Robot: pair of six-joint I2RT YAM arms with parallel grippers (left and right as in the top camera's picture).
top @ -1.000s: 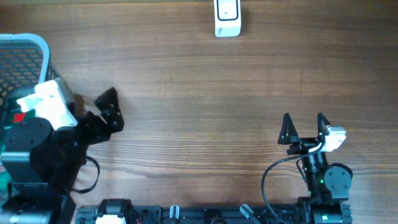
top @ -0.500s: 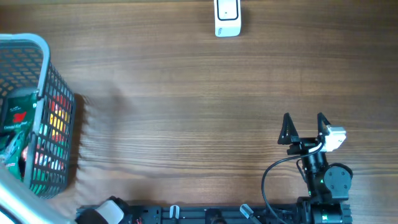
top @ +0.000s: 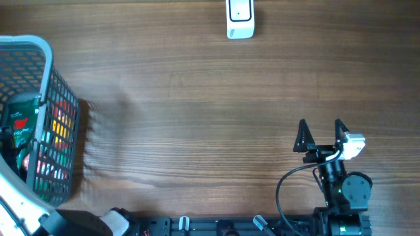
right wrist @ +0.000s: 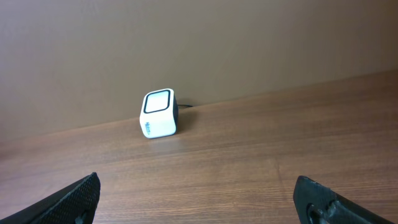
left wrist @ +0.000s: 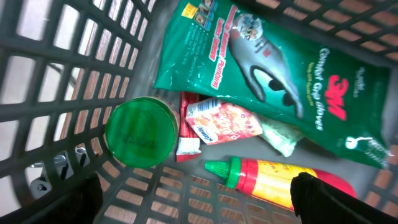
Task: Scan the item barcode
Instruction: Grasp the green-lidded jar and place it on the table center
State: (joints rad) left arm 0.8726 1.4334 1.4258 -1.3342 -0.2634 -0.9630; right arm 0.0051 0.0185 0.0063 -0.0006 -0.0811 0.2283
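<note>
Right arm (top: 341, 187): we record it black throughout, two fingers (top: 302, 139) tapering to points. A white camera block (top: 353, 145) is mounted beside them. Left of the block a black cable (top: 277, 190) loops; below the block, a round joint housing with a green light (top: 338, 191). Left arm (top: 23, 208): white link.

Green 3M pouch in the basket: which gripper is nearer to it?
Left. The left gripper hangs open over the basket, the pouch below its fingers; the right gripper sits open far across the table.
</note>
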